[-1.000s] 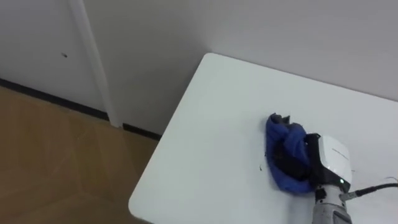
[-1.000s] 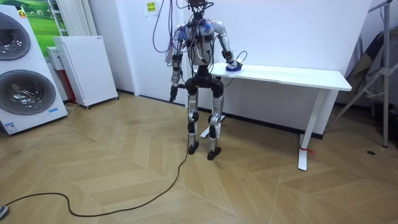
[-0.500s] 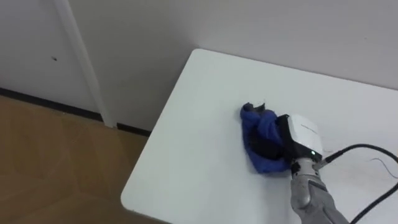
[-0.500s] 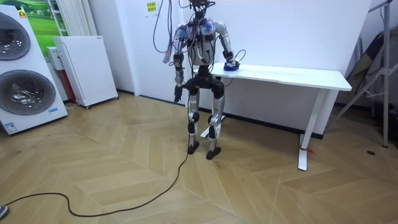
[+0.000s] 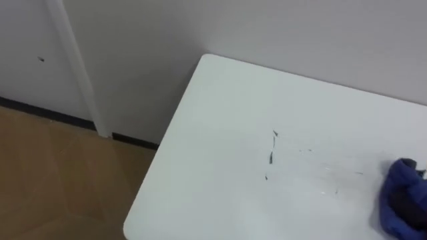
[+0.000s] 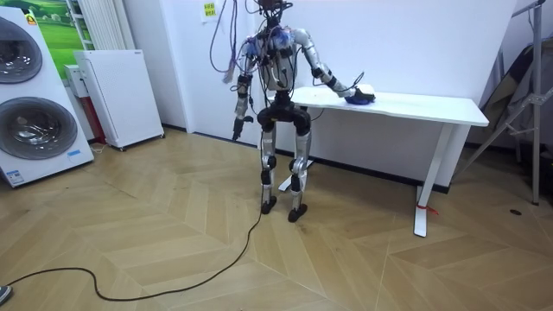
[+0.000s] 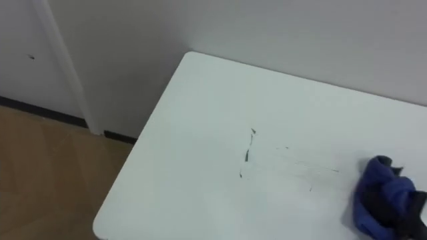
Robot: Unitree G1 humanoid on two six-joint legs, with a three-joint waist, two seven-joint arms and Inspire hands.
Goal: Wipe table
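A blue cloth (image 7: 379, 192) lies bunched on the white table (image 7: 200, 133) at the view's lower right edge, and also shows as the cloth (image 5: 402, 197) in the left eye view. My right hand (image 7: 408, 212) sits on it, dark fingers dug into its folds. Thin dark streaks (image 7: 248, 155) mark the tabletop left of the cloth. In the room view I stand at the table's (image 6: 432, 105) left end, right arm stretched out over it to the cloth (image 6: 354, 99). My left hand (image 6: 235, 134) hangs by my side.
A white wall runs right behind the table, with a white upright strip (image 5: 73, 67) and wooden floor (image 5: 53, 180) to the left. In the room view a white cabinet (image 6: 117, 95) and washing machines (image 6: 34, 95) stand further left.
My right hand has swept the cloth from near the table's left end to the right. Dark streaks now show where the cloth was. The right arm has stretched out.
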